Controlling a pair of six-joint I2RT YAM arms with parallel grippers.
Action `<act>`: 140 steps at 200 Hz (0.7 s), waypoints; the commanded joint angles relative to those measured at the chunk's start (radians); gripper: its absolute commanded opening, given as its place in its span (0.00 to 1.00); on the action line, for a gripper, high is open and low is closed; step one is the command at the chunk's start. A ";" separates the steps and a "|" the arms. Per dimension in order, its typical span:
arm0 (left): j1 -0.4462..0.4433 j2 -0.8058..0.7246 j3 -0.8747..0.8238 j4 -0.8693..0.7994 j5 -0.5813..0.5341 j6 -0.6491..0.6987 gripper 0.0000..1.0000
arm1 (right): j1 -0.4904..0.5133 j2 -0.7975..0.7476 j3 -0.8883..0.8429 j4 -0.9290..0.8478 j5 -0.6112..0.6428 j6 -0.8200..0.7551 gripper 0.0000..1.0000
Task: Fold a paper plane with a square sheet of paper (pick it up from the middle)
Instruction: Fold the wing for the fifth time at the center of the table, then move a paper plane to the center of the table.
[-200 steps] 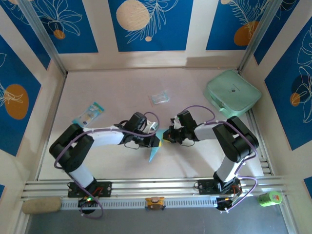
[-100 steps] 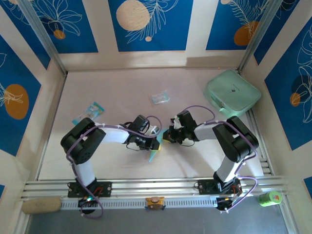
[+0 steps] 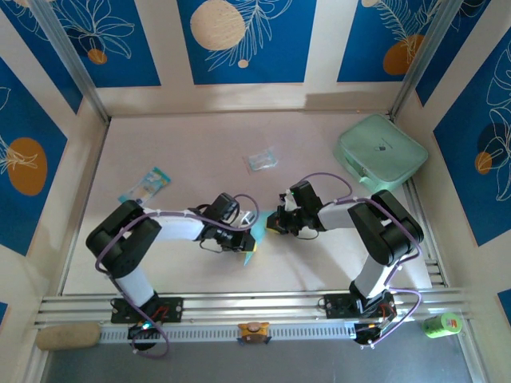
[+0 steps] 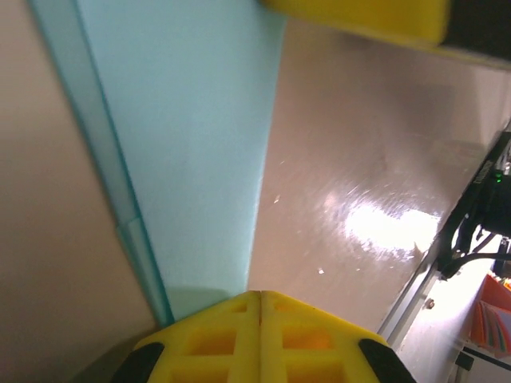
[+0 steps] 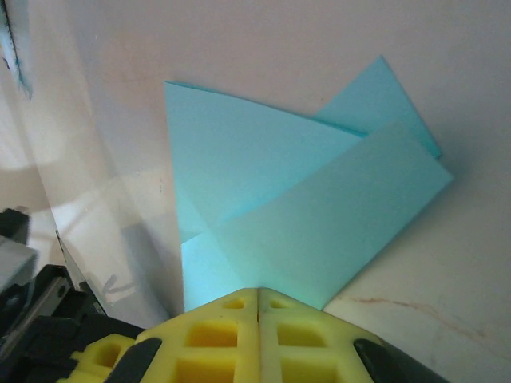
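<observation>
On the pale tabletop (image 3: 184, 152), you have the left gripper (image 4: 259, 307) and the right gripper (image 5: 257, 299) facing each other, each with its yellow fingers pressed shut on an edge of the square sheet of paper (image 5: 303, 207). The sheet runs forward from both sets of tips. Outward from the tips it shows overlapping folded layers but no slim dart, so judge the task as mid-fold, with later creases left to make.

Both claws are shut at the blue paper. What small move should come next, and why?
Probably slide the left claw along the folded edge to sharpen the crease, while the right claw holds its spot. The square sheet of paper shows overlapping flaps, and both shut tips meet it; pinching or pressing, I cannot tell.
</observation>
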 commanded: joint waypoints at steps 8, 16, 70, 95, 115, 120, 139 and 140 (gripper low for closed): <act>-0.014 0.050 -0.017 -0.039 -0.027 0.014 0.03 | 0.002 0.019 -0.013 -0.045 0.037 -0.007 0.04; -0.016 0.048 -0.024 -0.037 -0.027 0.010 0.03 | 0.001 0.016 -0.012 -0.046 0.036 -0.008 0.04; -0.025 -0.094 -0.046 -0.028 -0.017 -0.021 0.03 | -0.004 0.011 0.058 -0.099 -0.007 -0.082 0.05; -0.017 -0.214 -0.027 -0.083 -0.108 0.006 0.07 | 0.000 -0.064 0.084 -0.177 0.012 -0.094 0.09; 0.021 -0.242 -0.019 -0.117 -0.150 0.027 0.16 | 0.003 -0.157 0.059 -0.250 0.079 -0.077 0.12; 0.032 -0.234 -0.015 -0.121 -0.145 0.035 0.18 | 0.003 -0.175 0.048 -0.260 0.091 -0.068 0.13; 0.077 -0.180 0.007 -0.138 -0.121 0.052 0.21 | 0.006 -0.243 -0.008 -0.263 0.106 -0.035 0.16; 0.080 -0.177 0.009 -0.138 -0.120 0.053 0.21 | 0.006 -0.245 -0.011 -0.262 0.107 -0.031 0.16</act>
